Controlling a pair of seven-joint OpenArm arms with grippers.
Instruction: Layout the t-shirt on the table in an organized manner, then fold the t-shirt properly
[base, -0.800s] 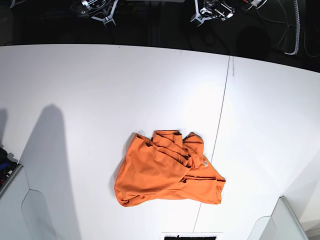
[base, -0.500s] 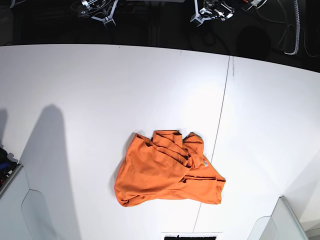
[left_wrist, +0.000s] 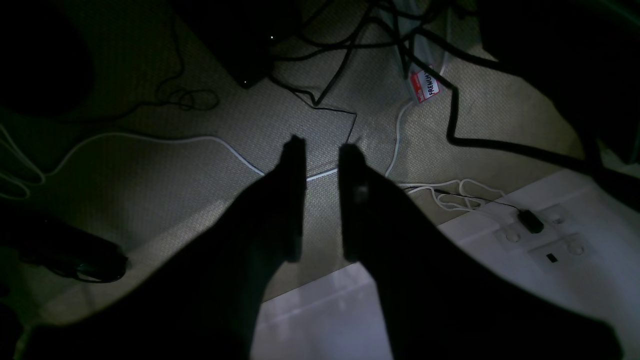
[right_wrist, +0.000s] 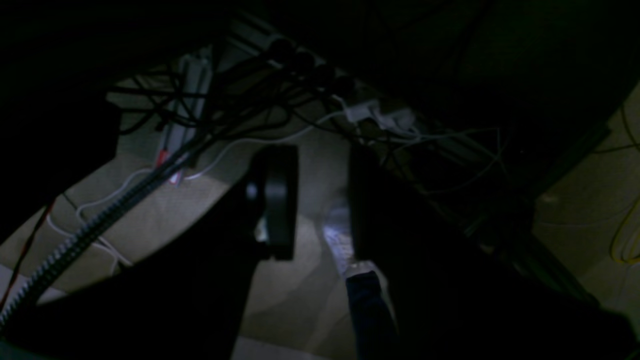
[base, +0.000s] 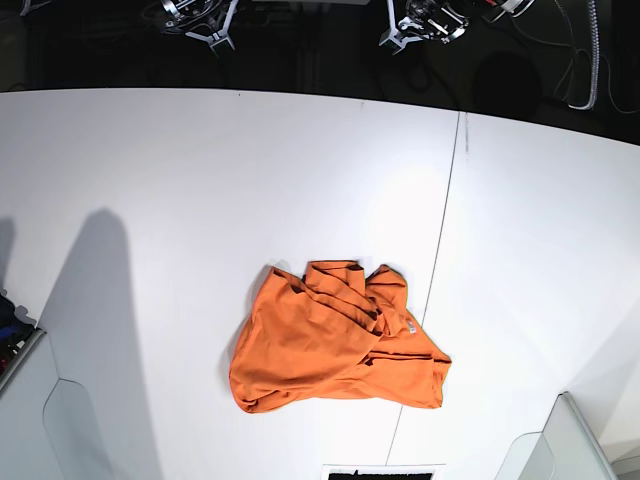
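cloth of the t-shirt (base: 335, 345), crumpled in a heap on the tabletop (base: 200, 180) near its front edge, should handle as light, limp and non-fragile, so pinch an outer hem or sleeve edge; left gripper (left_wrist: 322, 150) and right gripper (right_wrist: 312, 165) fingers stand narrowly apart, empty, well away.

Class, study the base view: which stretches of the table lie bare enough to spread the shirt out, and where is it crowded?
The table is bare between its far edge and the crumpled t-shirt, also left of the shirt and right of the dark seam. The near edge below the shirt is tighter.
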